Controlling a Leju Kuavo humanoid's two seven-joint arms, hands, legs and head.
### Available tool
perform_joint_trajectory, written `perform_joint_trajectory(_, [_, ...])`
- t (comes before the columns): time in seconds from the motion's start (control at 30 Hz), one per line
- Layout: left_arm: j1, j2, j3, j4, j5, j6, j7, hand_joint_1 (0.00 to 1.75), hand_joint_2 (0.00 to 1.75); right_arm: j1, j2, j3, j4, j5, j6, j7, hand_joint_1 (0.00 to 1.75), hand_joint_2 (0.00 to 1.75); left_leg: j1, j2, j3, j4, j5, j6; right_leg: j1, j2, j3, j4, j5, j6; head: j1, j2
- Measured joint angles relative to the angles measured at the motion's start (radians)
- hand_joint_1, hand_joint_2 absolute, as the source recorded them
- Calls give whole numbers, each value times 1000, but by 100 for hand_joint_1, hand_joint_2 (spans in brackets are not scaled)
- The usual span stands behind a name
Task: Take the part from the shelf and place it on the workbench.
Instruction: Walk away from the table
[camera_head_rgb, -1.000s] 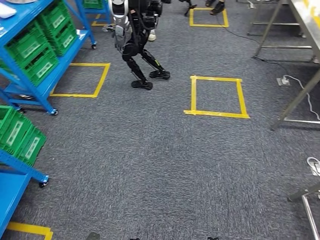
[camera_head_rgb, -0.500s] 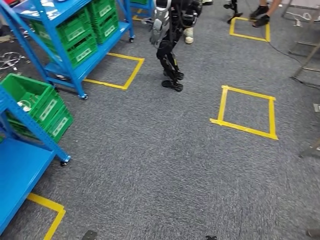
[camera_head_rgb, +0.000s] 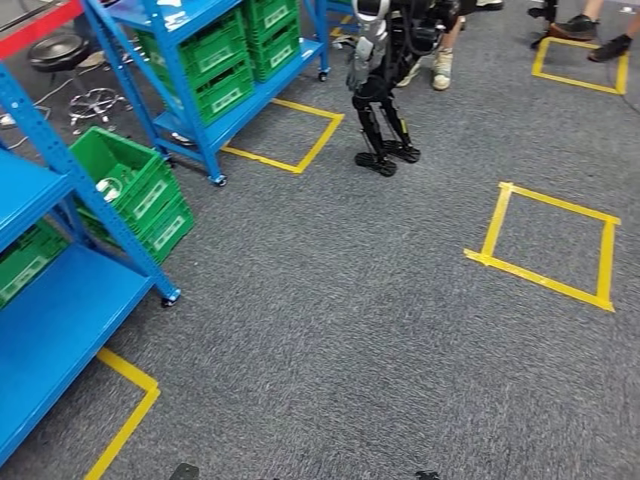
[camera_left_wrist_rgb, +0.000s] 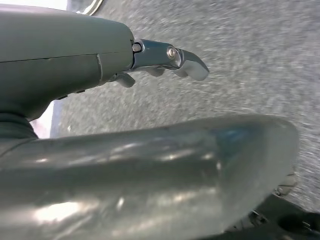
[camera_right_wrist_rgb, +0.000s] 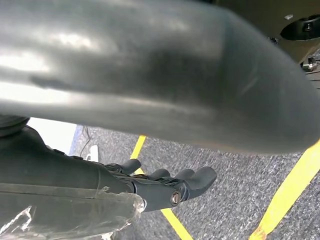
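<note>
From the head view I see the blue metal shelf rack (camera_head_rgb: 45, 330) at the left edge of the grey carpet floor (camera_head_rgb: 340, 330), with an open green plastic crate (camera_head_rgb: 128, 185) at its far corner holding a small pale part (camera_head_rgb: 109, 187). Another silver-and-black humanoid robot (camera_head_rgb: 381, 70) stands beyond.

On the left wrist view, my left hand (camera_left_wrist_rgb: 166, 57) hangs over carpet, fingers straight and apart, holding nothing.

On the right wrist view, my right hand (camera_right_wrist_rgb: 166, 185) is likewise spread and empty above yellow floor tape (camera_right_wrist_rgb: 286, 195).
</note>
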Motion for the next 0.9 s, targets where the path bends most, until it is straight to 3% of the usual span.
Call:
perform_joint_trajectory(0.07, [4,0,1,0,4,0,2,0,0,-1,0,-3,0,-2,0,-3,0,0,0,13,44,-78,56,3,0,-25,3,0,-2,2,0,0])
perform_joint_trajectory(0.1, [4,0,1,0,6,0,2,0,0,-2,0,-3,0,-2,0,-5,0,0,-2,40,83,-147,88,5,2,-35,6,0,-4,5,-1,0])
perform_joint_trajectory(0.17, [0,-1,1,0,9,0,2,0,0,-2,-1,-3,0,-1,0,-8,0,0,-6,82,137,-252,120,12,9,-56,10,3,-11,14,-2,0])
perform_joint_trajectory(0.2, [-2,-2,2,0,10,-1,3,0,0,-3,-1,-3,0,0,0,-8,0,0,-9,90,145,-271,121,17,13,-67,12,4,-13,19,-2,0])
perform_joint_trajectory(0.27, [0,-3,2,0,12,-2,5,0,0,-5,-2,-3,0,3,0,-9,0,0,-8,67,142,-277,122,28,13,-85,17,1,-16,30,-1,0])
perform_joint_trajectory(0.33, [4,-4,3,0,13,-2,7,0,0,-6,-2,-3,0,8,0,-9,0,0,-3,44,143,-280,125,39,9,-49,10,28,-39,43,2,0])
perform_joint_trajectory(0.4, [3,-7,3,0,13,-2,7,0,0,-4,-3,-3,0,12,1,-7,0,0,0,21,143,-281,127,47,6,10,-36,133,-98,51,8,0])
perform_joint_trajectory(0.47, [1,-11,3,0,13,-2,5,0,0,0,-4,-3,0,15,1,-4,0,0,0,-7,142,-280,128,51,6,31,-98,261,-147,52,12,0])
perform_joint_trajectory(0.5, [1,-12,3,0,12,-2,5,0,0,1,-5,-3,0,16,1,-4,0,0,0,-22,142,-280,128,50,5,33,-114,287,-147,51,13,0])
perform_joint_trajectory(0.53, [2,-12,3,0,12,-2,4,0,0,2,-6,-3,0,17,1,-4,0,0,0,-37,142,-280,129,50,5,35,-111,273,-127,50,13,0])
perform_joint_trajectory(0.57, [3,-13,3,0,11,-2,4,0,0,3,-7,-3,0,19,0,-4,0,0,1,-52,143,-280,130,48,3,41,-89,221,-92,48,13,0])
perform_joint_trajectory(0.63, [3,-14,3,0,9,-2,4,0,0,2,-10,-3,0,22,0,-5,0,0,2,-80,142,-277,131,40,-5,92,-26,81,-31,48,14,0])
perform_joint_trajectory(0.7, [1,-14,3,0,8,-3,4,0,0,1,-11,-3,0,23,0,-8,0,0,3,-104,136,-277,135,27,-11,134,6,11,-14,45,15,0])
perform_joint_trajectory(0.77, [3,-14,3,0,8,-3,5,0,0,-2,-13,-4,0,23,0,-11,0,0,6,-125,129,-282,142,12,-8,121,10,7,-12,33,14,0])
perform_joint_trajectory(0.83, [5,-14,3,0,8,-2,7,0,0,-3,-15,-4,0,23,0,-15,0,0,6,-93,117,-265,128,2,-7,94,12,2,-7,18,11,0])
perform_joint_trajectory(0.9, [2,-13,3,0,9,-2,7,0,0,-3,-16,-4,0,23,1,-19,0,0,2,-28,72,-173,72,-5,-6,64,12,-2,-5,7,2,0])
